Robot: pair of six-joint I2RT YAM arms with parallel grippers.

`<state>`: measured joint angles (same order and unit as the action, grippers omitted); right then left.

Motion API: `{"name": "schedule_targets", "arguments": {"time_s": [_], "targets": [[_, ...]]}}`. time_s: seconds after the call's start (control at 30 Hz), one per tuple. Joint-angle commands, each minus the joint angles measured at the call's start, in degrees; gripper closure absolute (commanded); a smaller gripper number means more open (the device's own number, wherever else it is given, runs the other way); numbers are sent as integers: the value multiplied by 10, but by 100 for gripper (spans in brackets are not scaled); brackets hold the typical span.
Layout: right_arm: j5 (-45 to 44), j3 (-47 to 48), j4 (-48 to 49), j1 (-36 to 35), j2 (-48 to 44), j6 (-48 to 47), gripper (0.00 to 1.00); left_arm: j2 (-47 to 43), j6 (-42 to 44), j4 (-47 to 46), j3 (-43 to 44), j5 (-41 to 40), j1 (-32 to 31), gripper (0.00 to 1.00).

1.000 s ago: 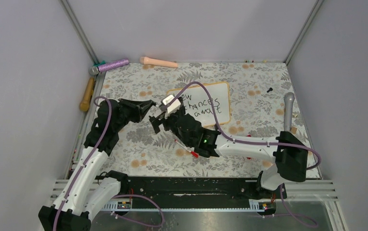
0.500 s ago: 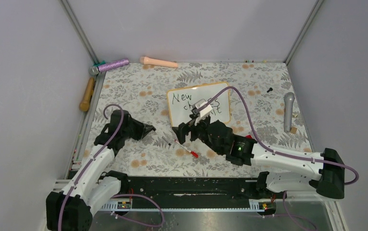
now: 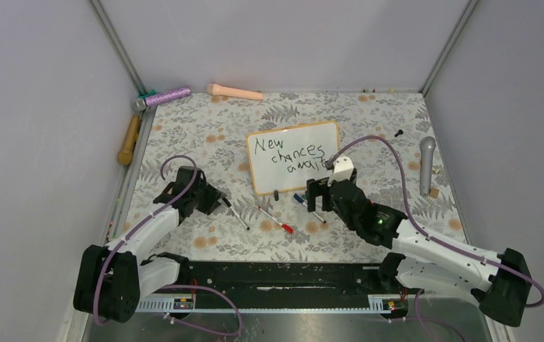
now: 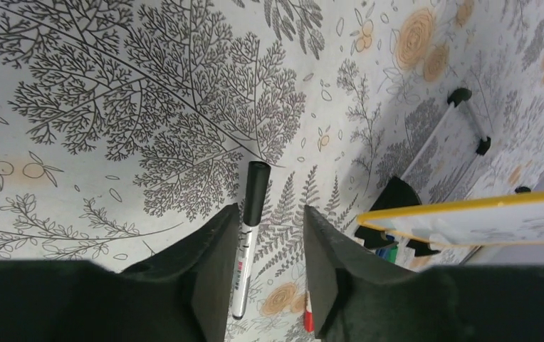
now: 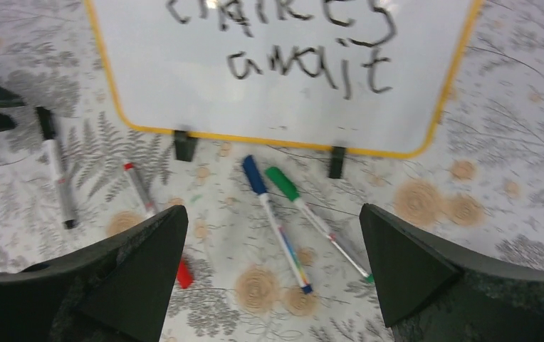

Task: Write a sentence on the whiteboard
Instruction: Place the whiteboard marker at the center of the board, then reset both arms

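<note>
the whiteboard [image 3: 264, 175] stands mid-table bearing the finished sentence [image 3: 288, 154], so the black marker [image 4: 256, 189] rests unclamped between the parted left gripper [image 4: 269, 212] fingers, and the right gripper [image 5: 273, 214] is spread and empty.

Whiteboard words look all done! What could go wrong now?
1. The right gripper hangs open close to the bottom edge of the whiteboard. A bump forward could smear the sentence or shove the board.
2. The left gripper is open astride the black marker, which lies flat. A nudge might roll it away.
3. The blue marker and green marker lie under the right gripper and could get knocked.
</note>
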<state>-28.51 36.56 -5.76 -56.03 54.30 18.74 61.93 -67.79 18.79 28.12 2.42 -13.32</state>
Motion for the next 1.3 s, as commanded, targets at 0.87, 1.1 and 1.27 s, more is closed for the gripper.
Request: {"name": "schedule_targets", "arguments": {"time_s": [0.87, 1.1, 1.27], "targets": [[-64, -190, 565, 343, 112, -292, 4, -93, 452, -394, -55, -258, 0, 1], [42, -176, 551, 439, 122, -245, 4, -24, 536, -429, -35, -307, 33, 1], [74, -172, 482, 465, 113, -217, 3, -1, 730, -577, -93, -137, 61, 1]]}}
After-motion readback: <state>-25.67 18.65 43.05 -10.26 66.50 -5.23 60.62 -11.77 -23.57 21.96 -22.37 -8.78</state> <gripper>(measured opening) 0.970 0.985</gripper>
